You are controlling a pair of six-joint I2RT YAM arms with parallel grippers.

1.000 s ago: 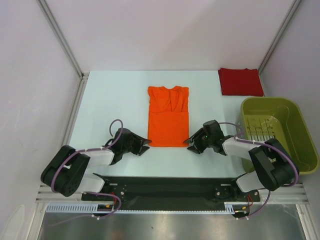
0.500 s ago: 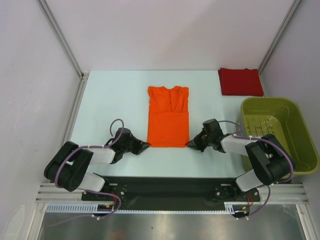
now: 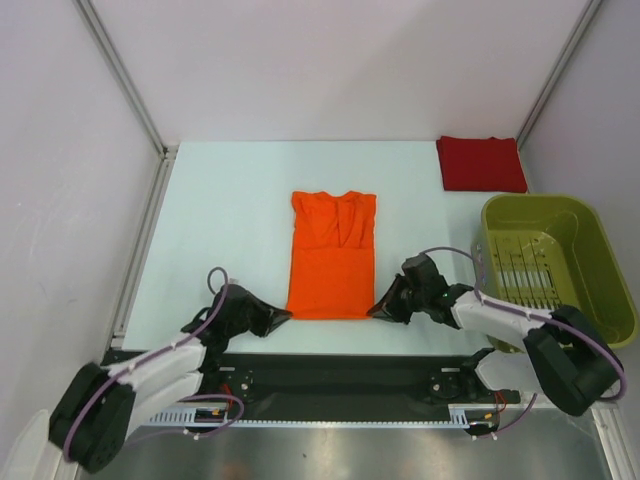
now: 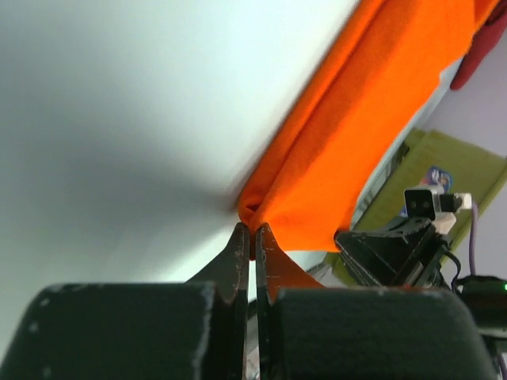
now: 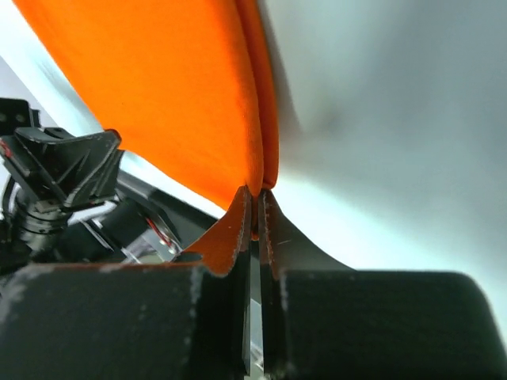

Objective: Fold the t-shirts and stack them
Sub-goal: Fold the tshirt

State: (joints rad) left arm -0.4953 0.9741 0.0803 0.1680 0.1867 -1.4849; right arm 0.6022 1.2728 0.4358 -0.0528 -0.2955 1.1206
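The orange t-shirt [image 3: 331, 252] lies flat mid-table, folded into a long strip with its collar at the far end. My left gripper [image 3: 283, 316] is shut on its near left corner [image 4: 257, 210]. My right gripper [image 3: 374, 309] is shut on its near right corner [image 5: 257, 178]. Both wrist views show orange cloth pinched between the fingertips. The dark red t-shirt [image 3: 481, 163] rests folded into a rectangle at the far right of the table.
An olive-green plastic basket [image 3: 590, 255] stands at the right edge, just behind my right arm. The black base rail [image 3: 340, 375] runs along the near edge. White walls and metal posts close the table on three sides.
Both grippers went from open to shut on the orange t-shirt's near corners. They then drew back toward the near edge, dragging the shirt a little nearer.
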